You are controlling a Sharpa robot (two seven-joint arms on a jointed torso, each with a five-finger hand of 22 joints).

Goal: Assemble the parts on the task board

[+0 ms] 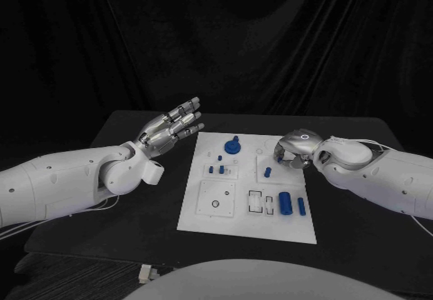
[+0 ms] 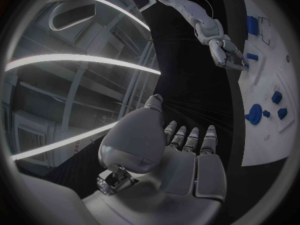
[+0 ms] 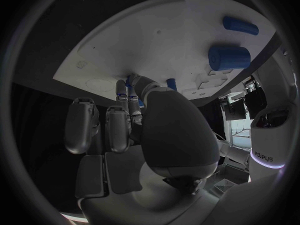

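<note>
The left hand (image 1: 171, 130) is hovering beside the task board (image 1: 216, 219), palm sideways, fingers spread, holding nothing. The right hand (image 1: 296, 149) is reaching down onto the board's far right edge, fingers curled around a small blue part (image 3: 130, 80).

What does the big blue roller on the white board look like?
The large blue cylinder looks like smooth plastic, with rounded flat ends. It lies on its side on the flat white task board, in the part of it nearest the robot, toward the robot's right. A thinner blue rod lies beside it, apart from it and roughly parallel. Nothing holds it: the right robot hand works farther up the board, and the left robot hand is raised off the board.
</note>
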